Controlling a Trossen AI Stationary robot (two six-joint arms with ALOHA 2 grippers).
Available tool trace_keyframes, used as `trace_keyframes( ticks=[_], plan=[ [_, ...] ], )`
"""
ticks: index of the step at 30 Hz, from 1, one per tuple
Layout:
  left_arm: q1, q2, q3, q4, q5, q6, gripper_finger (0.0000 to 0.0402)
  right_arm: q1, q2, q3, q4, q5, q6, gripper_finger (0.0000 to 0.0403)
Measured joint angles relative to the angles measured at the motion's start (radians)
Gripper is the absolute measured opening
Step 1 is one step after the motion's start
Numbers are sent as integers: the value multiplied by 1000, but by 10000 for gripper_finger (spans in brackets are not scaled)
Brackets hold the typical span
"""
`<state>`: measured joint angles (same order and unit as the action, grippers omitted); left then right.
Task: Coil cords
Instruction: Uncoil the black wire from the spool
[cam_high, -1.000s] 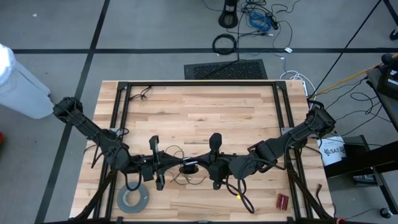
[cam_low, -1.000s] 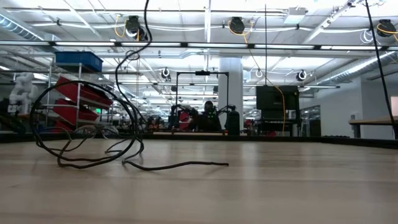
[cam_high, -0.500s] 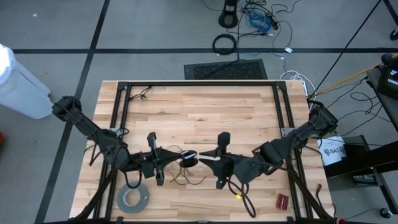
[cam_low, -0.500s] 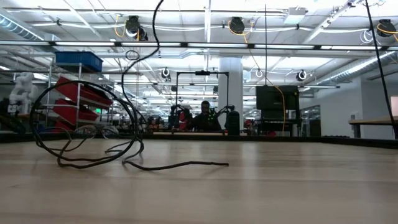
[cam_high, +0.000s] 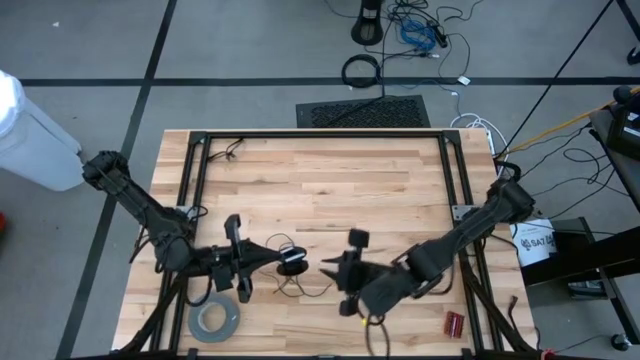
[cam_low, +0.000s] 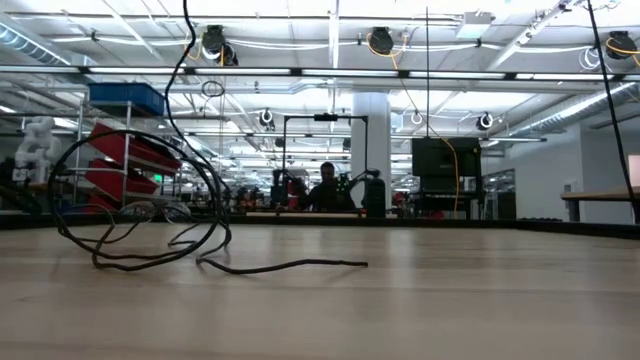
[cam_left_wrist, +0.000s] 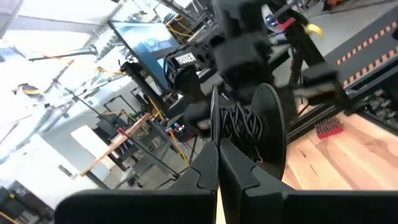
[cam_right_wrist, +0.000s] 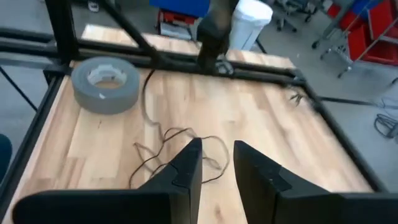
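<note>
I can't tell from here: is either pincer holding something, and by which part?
The left pincer is shut on the rim of the small black disc. The right pincer is open over the loose wire, holding nothing.

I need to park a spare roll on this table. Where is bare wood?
Free: the far half of the table, inside the black frame. Crowded: the near strip, with left gripper, disc, wire, right gripper and tape roll.

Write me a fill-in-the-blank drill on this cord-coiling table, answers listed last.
1. The left end effector is shut on the black ____.
2. The right end effector has its fingers ____ and holds nothing.
3. The grey tape roll lies nearest the ____ arm.
4. Loose thin wire lies on the ____ table.

Answers: disc; open; left; wooden
</note>
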<state>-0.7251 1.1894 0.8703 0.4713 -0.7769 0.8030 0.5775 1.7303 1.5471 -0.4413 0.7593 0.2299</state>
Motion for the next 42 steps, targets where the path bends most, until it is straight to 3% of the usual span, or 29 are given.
trace_keyframes(
  ticks=[4, 7, 11, 18, 21, 25, 28, 32, 37, 42],
  plan=[
    [-6, 0, 0, -4, -36, 25, 0, -32, 92, 0, 66, -22, -3, 80],
    [-7, -8, 0, -5, -63, 39, 0, -70, 133, 0, 81, -98, 3, 80],
    [-18, -41, 0, -41, -77, 31, 0, -89, 140, 0, 73, -133, 16, 80],
    [-23, -116, 0, -217, -77, -71, 0, -159, 134, 0, 132, -143, -110, 80],
    [-23, -137, 0, -259, -77, -103, 0, -217, 153, 0, 237, -237, -157, 80],
    [-30, -149, 0, -294, -97, -118, 0, -251, 188, 0, 409, -441, -174, 80],
    [-48, -154, 0, -307, -130, -117, 0, -250, 204, -1, 417, -479, -159, 80],
    [-75, -174, 0, -348, -166, -123, 0, -224, 202, 0, 356, -462, -61, 80],
    [-103, -201, 0, -363, -179, -143, 0, -116, 203, -1, 186, -238, 71, 80],
    [-108, -205, 0, -362, -179, -143, 0, -79, 203, -1, 200, -133, 146, 80]
  ],
)
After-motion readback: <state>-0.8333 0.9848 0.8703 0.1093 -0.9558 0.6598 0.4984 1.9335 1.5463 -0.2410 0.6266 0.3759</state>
